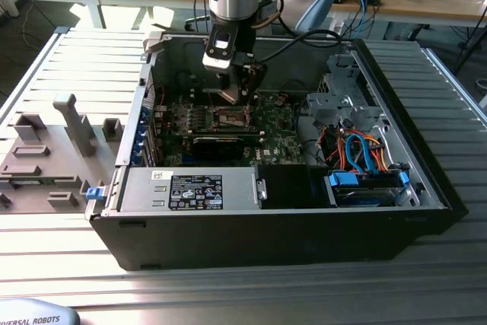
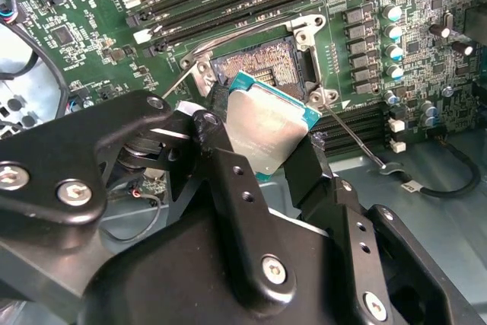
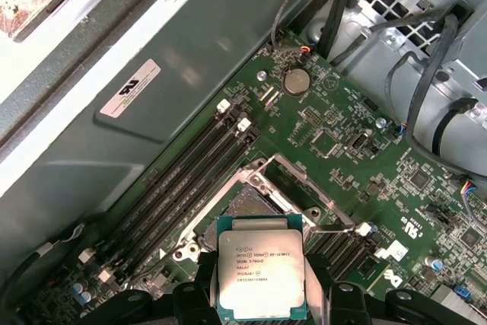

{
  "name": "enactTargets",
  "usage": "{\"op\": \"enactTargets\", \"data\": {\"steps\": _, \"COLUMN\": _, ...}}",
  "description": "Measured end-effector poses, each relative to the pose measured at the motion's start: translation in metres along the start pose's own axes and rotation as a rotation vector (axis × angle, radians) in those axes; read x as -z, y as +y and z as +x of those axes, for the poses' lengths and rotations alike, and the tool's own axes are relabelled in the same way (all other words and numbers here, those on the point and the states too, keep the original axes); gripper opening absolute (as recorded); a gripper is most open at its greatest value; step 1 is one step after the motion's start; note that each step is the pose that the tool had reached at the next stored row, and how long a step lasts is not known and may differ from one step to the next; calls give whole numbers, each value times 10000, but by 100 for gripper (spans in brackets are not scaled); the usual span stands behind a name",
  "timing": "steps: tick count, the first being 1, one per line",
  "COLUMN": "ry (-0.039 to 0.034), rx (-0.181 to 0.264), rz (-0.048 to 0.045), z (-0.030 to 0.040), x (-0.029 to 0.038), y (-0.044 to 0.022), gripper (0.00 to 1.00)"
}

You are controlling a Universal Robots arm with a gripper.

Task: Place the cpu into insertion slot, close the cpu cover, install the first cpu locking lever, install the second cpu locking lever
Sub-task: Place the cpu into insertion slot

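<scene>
Over the motherboard: the pincer (image 1: 242,81) reaches down into the open computer case (image 1: 266,245), which sits on a slatted metal worktop (image 1: 228,291).
Pincer state: pinching the cpu (image 2: 266,131) by two opposite edges, with a black finger (image 2: 221,154) on each side, as both wrist views show.
Cpu: silver-grey top facing up with a green border round it. It is held just beside and above the insertion slot (image 3: 247,205) and is not seated in it.
Insertion slot: bare, with its dark contact field exposed in the second wrist view (image 2: 255,62) and green board all around.
Cpu cover: the silvery frame (image 3: 319,195) stands swung open at the far edge of the slot.
Locking levers: two thin metal rods are swung free, one on each side of the slot (image 2: 354,138) (image 2: 183,80).
Nearby on the board: long black memory slots (image 3: 183,188) run beside the slot, and a coin battery (image 3: 296,80) lies well apart.
Exterior view's left: grey fixtures (image 1: 46,165) rest on the worktop beside the case.
</scene>
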State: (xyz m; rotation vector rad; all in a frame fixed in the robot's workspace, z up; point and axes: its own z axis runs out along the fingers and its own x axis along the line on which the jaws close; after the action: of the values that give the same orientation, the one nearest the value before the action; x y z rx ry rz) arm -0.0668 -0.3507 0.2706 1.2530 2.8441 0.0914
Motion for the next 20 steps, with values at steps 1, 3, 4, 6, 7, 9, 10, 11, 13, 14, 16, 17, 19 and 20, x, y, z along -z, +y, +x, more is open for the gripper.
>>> {"op": "enactTargets", "data": {"steps": 1, "ry": -1, "rx": -13, "rz": 0, "z": 0, "x": -1, "y": 0, "gripper": 54}}
{"op": "enactTargets", "data": {"steps": 3, "ry": -3, "rx": -57, "rz": 0, "z": 0, "x": -3, "y": 0, "gripper": 54}}
{"op": "enactTargets", "data": {"steps": 4, "ry": -5, "rx": -78, "rz": 0, "z": 0, "x": -5, "y": 0, "gripper": 54}}
{"op": "enactTargets", "data": {"steps": 6, "ry": -7, "rx": -108, "rz": 0, "z": 0, "x": -6, "y": 0, "gripper": 54}}
{"op": "enactTargets", "data": {"steps": 7, "ry": -8, "rx": -119, "rz": 0, "z": 0, "x": -7, "y": 0, "gripper": 54}}
{"op": "enactTargets", "data": {"steps": 9, "ry": -11, "rx": -159, "rz": 0, "z": 0, "x": -9, "y": 0, "gripper": 54}}
{"op": "enactTargets", "data": {"steps": 10, "ry": -11, "rx": -171, "rz": 0, "z": 0, "x": -10, "y": -1, "gripper": 54}}
{"op": "enactTargets", "data": {"steps": 11, "ry": -12, "rx": -181, "rz": 0, "z": 0, "x": -10, "y": -1, "gripper": 54}}
{"op": "enactTargets", "data": {"steps": 13, "ry": -14, "rx": -215, "rz": 1, "z": 0, "x": -12, "y": -1, "gripper": 54}}
{"op": "enactTargets", "data": {"steps": 14, "ry": -15, "rx": -228, "rz": 1, "z": 0, "x": -13, "y": -1, "gripper": 54}}
{"op": "enactTargets", "data": {"steps": 16, "ry": -17, "rx": -253, "rz": 1, "z": 0, "x": -14, "y": -1, "gripper": 54}}
{"op": "enactTargets", "data": {"steps": 17, "ry": -17, "rx": -263, "rz": 1, "z": 0, "x": -15, "y": -1, "gripper": 54}}
{"op": "enactTargets", "data": {"steps": 19, "ry": -19, "rx": -285, "rz": 1, "z": 0, "x": -16, "y": -1, "gripper": 54}}
{"op": "enactTargets", "data": {"steps": 20, "ry": -20, "rx": -300, "rz": 0, "z": 0, "x": -17, "y": -1, "gripper": 54}}
